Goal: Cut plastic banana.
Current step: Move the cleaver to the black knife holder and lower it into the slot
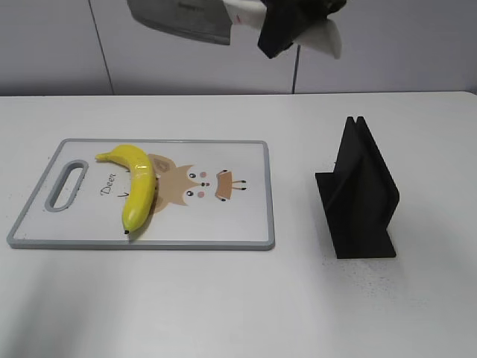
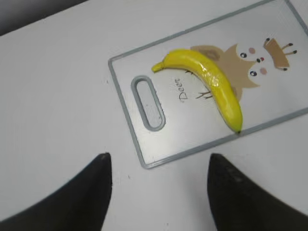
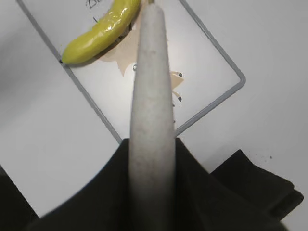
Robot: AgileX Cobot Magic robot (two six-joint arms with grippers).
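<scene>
The exterior camera looks down at a slant across the tabletop [image 1: 417, 313]. Both wrist cameras look down from well above, sharing the cutting board [image 2: 144, 139].

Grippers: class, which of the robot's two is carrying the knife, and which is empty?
The right gripper carries it: its black fingers clamp the white-handled cleaver knife, high above the table. The left gripper is spread open, holding nothing.

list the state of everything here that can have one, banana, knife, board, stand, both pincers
plastic banana: whole, uncut, lying on the cutting board
knife: held in the air above the table, clear of the banana
cutting board: flat on the table
knife stand: upright, empty
left pincer: open, holding nothing
right pincer: shut on the knife handle
</scene>
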